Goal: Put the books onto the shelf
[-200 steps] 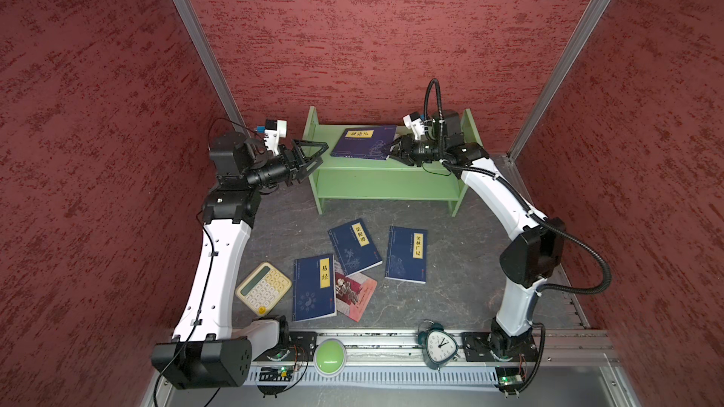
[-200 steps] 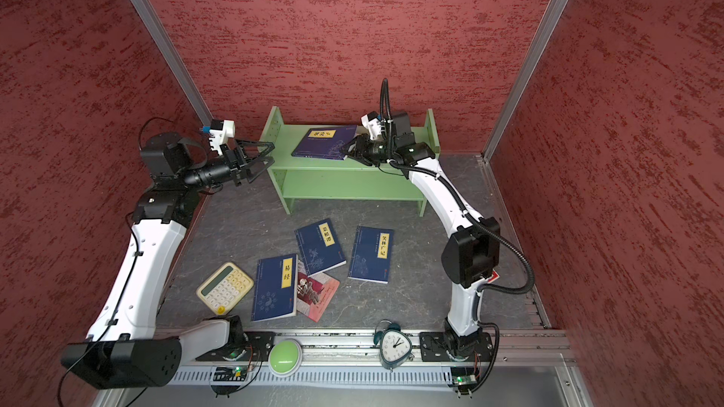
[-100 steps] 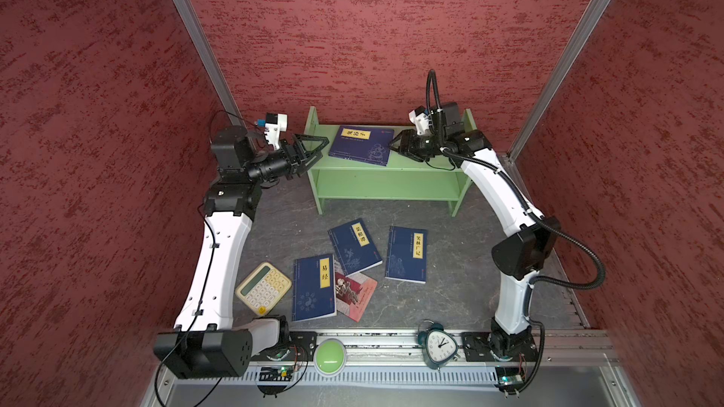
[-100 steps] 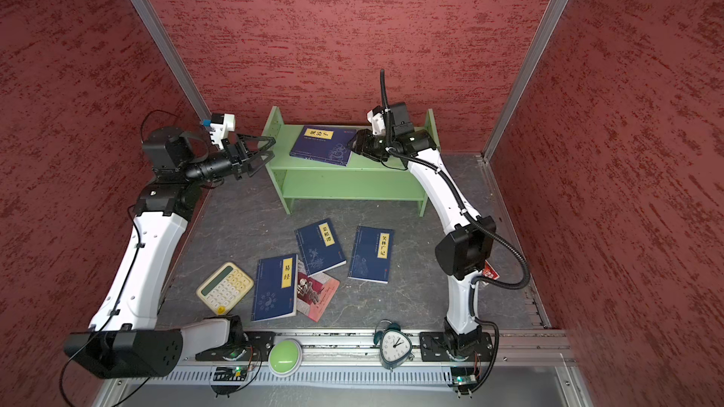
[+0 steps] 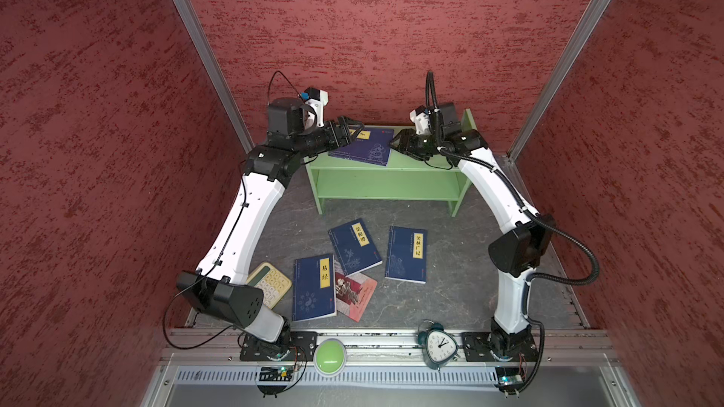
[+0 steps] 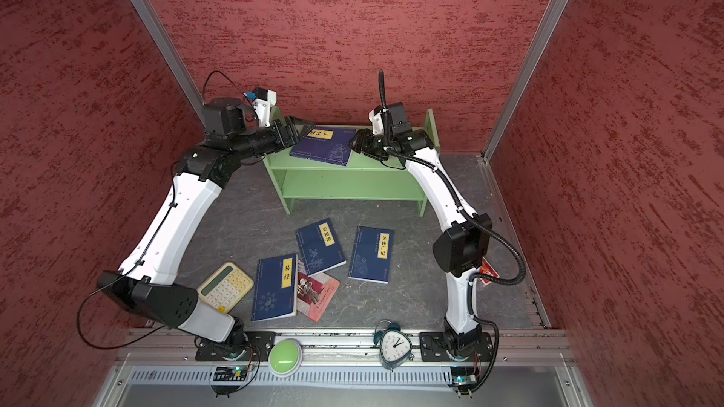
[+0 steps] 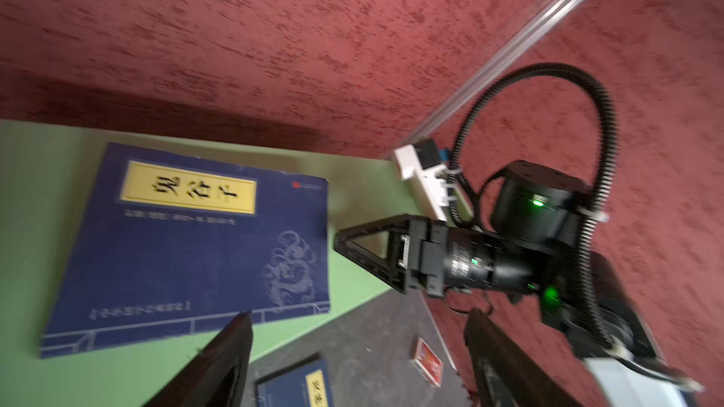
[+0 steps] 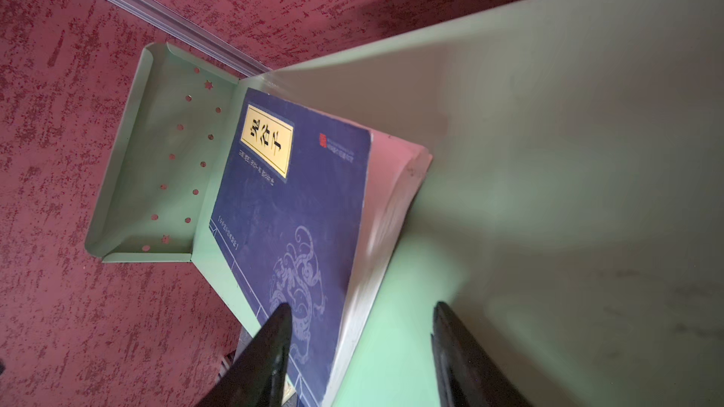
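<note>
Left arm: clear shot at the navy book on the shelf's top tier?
Probably yes: the left tool, open, hangs by the navy book, nothing between. The right tool, open, is at its opposite edge.

Book point(image 5: 367, 147) flat atop shelf point(image 5: 411, 166); lower tier point(image 5: 388, 189) free

Both arms arch up from the near edge to the far middle, elbows out, forearms angled inward toward each other. The left gripper point(image 5: 351, 130) points right, jaws spread wide and empty. The right gripper point(image 5: 396, 143) points left, jaws parted and empty, near the left gripper without touching it
</note>
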### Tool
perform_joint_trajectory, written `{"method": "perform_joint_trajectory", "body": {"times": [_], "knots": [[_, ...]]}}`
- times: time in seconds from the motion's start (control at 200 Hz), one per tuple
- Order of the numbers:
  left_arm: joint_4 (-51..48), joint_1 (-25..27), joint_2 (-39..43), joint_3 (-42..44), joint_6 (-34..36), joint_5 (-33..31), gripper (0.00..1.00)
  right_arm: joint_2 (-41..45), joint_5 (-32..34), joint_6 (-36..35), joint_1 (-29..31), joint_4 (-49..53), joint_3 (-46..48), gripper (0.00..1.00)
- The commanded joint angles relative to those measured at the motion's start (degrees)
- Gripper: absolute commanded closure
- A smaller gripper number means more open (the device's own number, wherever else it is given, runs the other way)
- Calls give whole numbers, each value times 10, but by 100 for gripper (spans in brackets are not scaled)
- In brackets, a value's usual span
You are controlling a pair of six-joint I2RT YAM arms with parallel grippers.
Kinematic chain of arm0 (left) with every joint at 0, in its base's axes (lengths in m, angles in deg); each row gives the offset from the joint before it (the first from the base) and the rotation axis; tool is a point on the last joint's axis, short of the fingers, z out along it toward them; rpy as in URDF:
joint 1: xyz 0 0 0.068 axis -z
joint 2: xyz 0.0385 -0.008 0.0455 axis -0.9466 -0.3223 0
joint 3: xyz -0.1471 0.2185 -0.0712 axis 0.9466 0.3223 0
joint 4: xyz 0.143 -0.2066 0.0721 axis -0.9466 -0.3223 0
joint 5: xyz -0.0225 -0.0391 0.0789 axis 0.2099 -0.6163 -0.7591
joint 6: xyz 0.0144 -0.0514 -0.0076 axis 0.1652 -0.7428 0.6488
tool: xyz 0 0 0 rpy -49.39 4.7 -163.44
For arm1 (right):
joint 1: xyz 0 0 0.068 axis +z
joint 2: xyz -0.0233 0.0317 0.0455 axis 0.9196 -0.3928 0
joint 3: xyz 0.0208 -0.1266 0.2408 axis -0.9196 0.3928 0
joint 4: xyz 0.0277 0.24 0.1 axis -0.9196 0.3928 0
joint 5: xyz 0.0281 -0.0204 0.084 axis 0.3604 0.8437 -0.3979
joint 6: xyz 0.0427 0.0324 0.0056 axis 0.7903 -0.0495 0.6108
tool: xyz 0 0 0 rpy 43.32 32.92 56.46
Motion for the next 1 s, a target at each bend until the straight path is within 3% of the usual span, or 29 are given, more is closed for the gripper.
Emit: {"method": "perform_joint_trajectory", "body": {"times": [0.0,0.341,0.531,0.992], "knots": [[-40,31,-30,-38,65,-164,12,-7,23,-15,-2,-8,-24,41],[-93,52,-151,-167,110,-351,3,-30,14,-27,-3,25,-72,40],[-143,52,-216,-241,104,-373,3,-53,18,-35,-4,54,-113,40],[-175,44,-291,-308,88,-384,1,-67,7,-36,-8,57,-120,38]]}}
